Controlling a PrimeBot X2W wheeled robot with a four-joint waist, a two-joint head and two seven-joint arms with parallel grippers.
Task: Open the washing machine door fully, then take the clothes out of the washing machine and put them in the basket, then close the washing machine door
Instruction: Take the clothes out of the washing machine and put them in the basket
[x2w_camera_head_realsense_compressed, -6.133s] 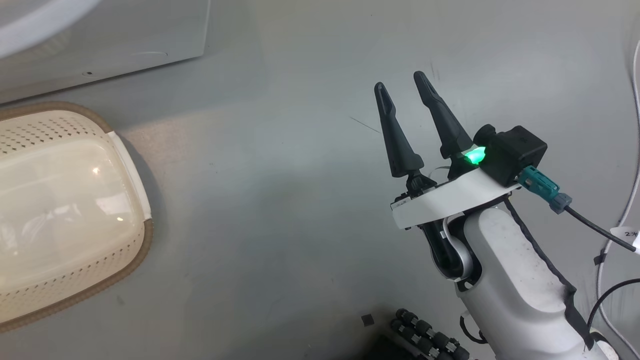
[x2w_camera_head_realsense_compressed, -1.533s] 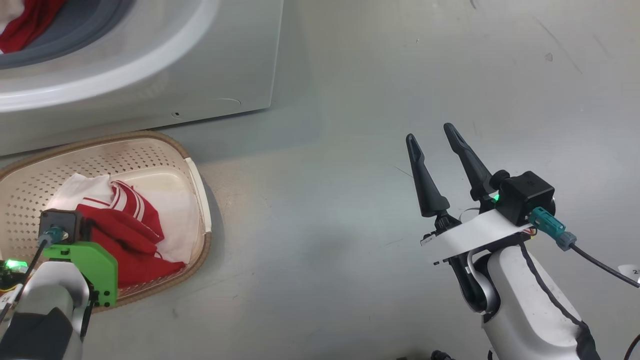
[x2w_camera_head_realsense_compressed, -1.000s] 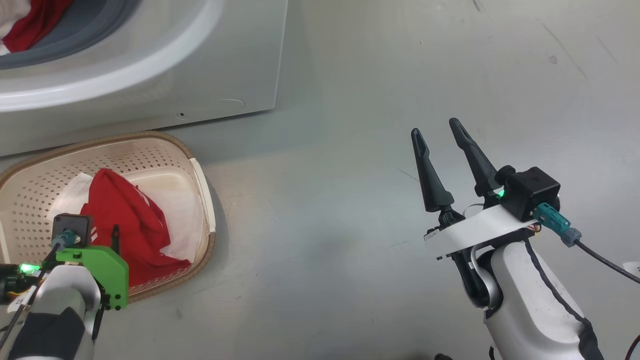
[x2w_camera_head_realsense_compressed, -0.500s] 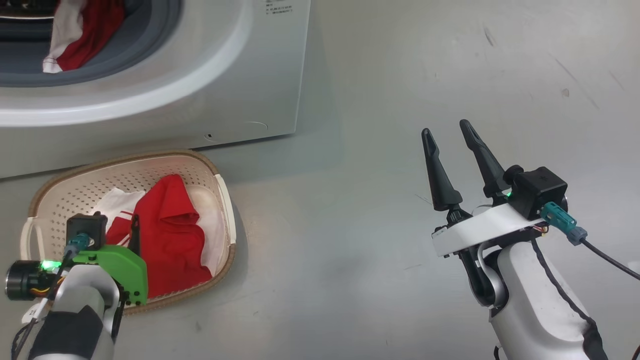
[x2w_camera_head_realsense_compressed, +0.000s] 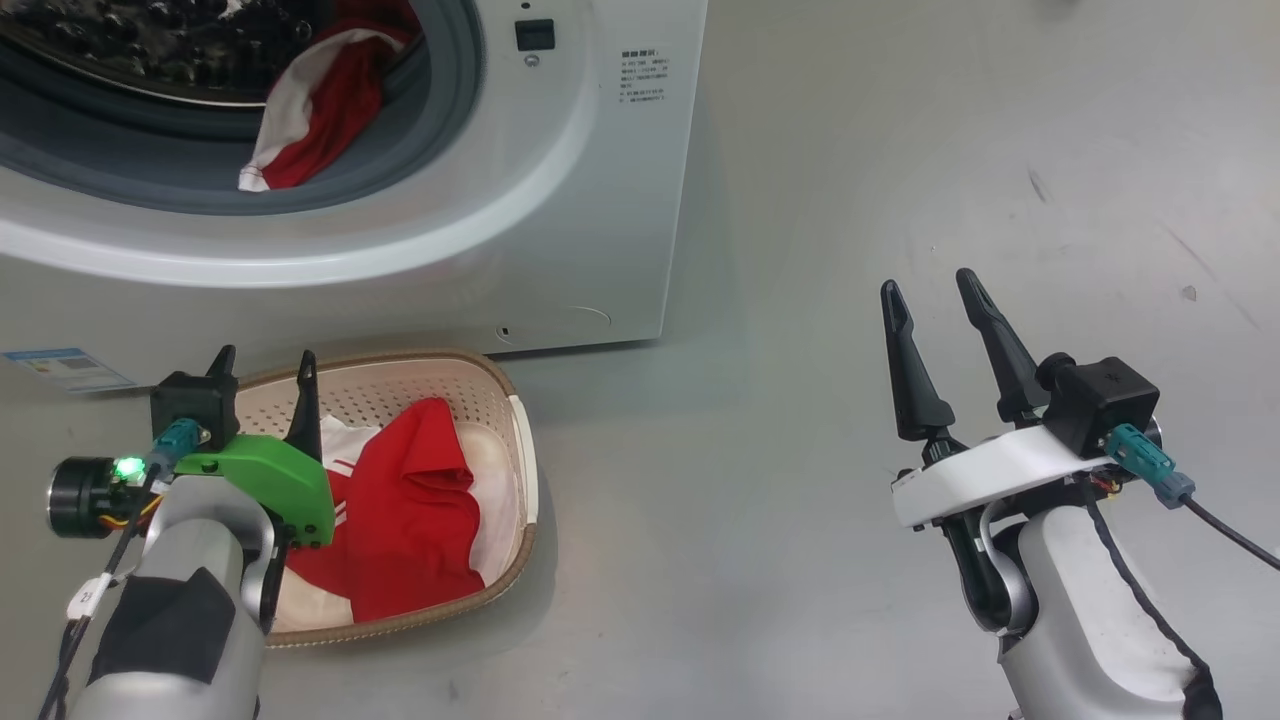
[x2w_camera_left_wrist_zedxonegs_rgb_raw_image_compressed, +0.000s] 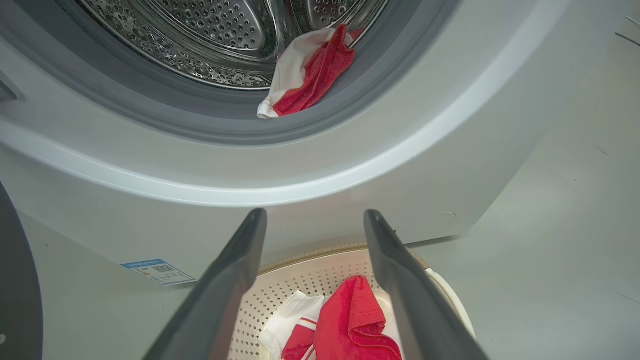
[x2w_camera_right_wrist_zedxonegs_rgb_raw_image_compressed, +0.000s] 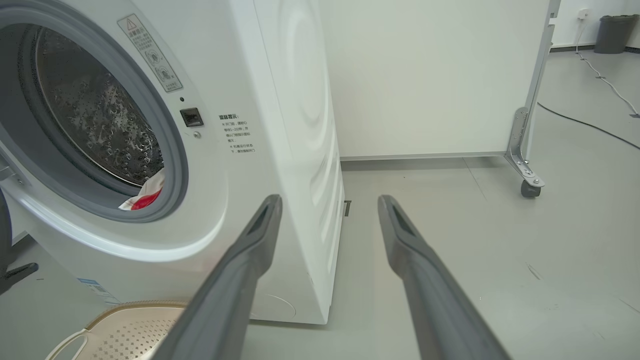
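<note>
Clothes (x2w_camera_head_realsense_compressed: 415, 520) in basket (x2w_camera_head_realsense_compressed: 420, 355); left tool (x2w_camera_head_realsense_compressed: 266, 353) empty

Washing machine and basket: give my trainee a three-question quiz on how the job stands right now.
1. True or false: the washing machine is empty.
2. Where does the red-and-white garment left in the machine lie? A) over the grey gasket at the porthole's lower edge B) on the floor C) on top of the machine
3. Fill in: the open, empty left claw hovers over the ____.
Key: 1 false; 2 A; 3 basket.
</note>
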